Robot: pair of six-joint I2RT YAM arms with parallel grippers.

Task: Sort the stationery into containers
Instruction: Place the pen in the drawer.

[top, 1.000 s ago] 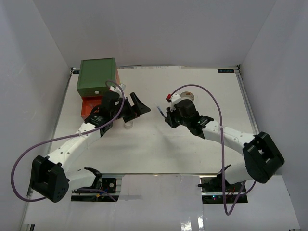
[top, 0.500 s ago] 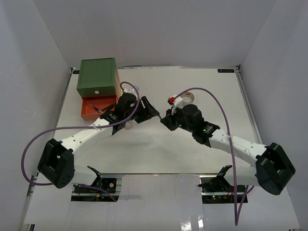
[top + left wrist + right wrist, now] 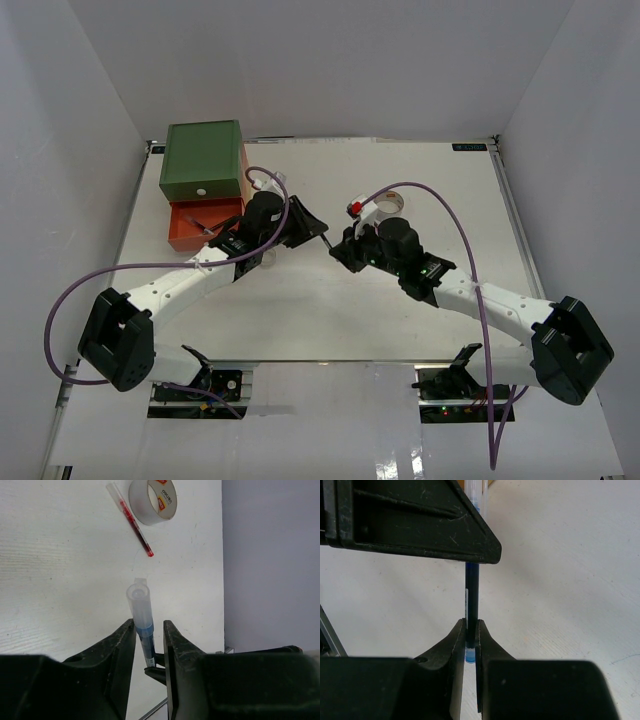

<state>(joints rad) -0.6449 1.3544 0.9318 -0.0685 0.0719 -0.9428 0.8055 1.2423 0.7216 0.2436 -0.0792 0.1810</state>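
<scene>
A thin dark pen (image 3: 472, 585) with a clear cap (image 3: 140, 602) and blue ends hangs above the table centre. My right gripper (image 3: 470, 630) is shut on its lower blue end. My left gripper (image 3: 149, 630) brackets the capped part: the pen rests against one finger (image 3: 122, 645), with a narrow gap to the other. In the top view the two grippers meet, left (image 3: 318, 232) and right (image 3: 338, 250). The chest's green top (image 3: 203, 160) stands at the back left. Its orange drawer (image 3: 182, 226) is pulled open, with a dark pen (image 3: 206, 228) inside.
A grey tape roll (image 3: 153, 500) and a thin red pen (image 3: 132, 520) lie on the table beyond the left fingers. From above, the roll (image 3: 388, 203) sits just behind the right wrist. Purple cables loop over both arms. White walls enclose the table.
The left arm swung right from the drawer to meet the right gripper, and its jaws narrowed around the pen. The right gripper shifted slightly left, still holding the pen.
</scene>
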